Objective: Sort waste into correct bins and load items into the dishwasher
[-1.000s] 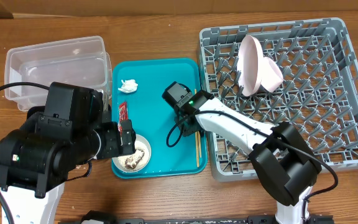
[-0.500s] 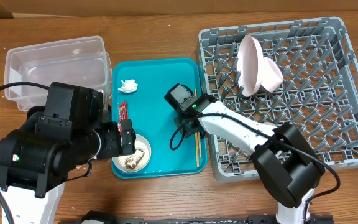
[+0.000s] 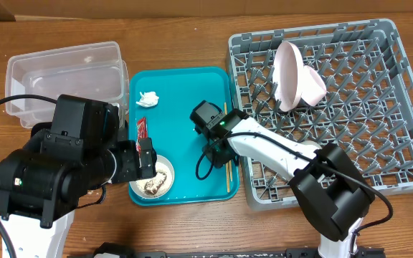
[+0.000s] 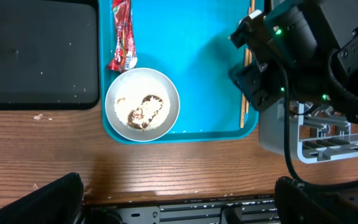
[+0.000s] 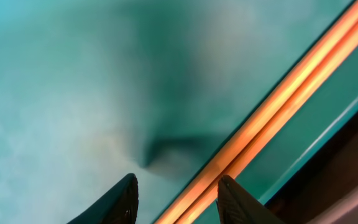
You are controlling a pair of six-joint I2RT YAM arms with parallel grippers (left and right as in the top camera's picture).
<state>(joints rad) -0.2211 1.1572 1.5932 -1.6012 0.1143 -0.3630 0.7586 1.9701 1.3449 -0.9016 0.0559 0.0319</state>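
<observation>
Right gripper [image 5: 178, 200] low over the teal tray [image 3: 181, 86], astride the chopsticks [image 5: 278, 118]; left gripper [image 4: 185, 202] empty near the bowl [image 4: 142, 104].

The grey dish rack [image 3: 335, 122] holds a plate [image 3: 287, 72] standing on edge with a white cup [image 3: 312, 86] against it. The teal tray carries the bowl of rice-like scraps, a red wrapper [image 3: 143, 129], a crumpled tissue [image 3: 148, 99] and the chopsticks along its right rim. The clear tub [image 3: 63, 68] and black tray [image 4: 39, 56] hold only crumbs. The right fingers [image 5: 124, 198] stand partly apart, the chopsticks passing between them against the right-hand tip, not clamped. The left fingers [image 4: 55, 199] are spread wide.
</observation>
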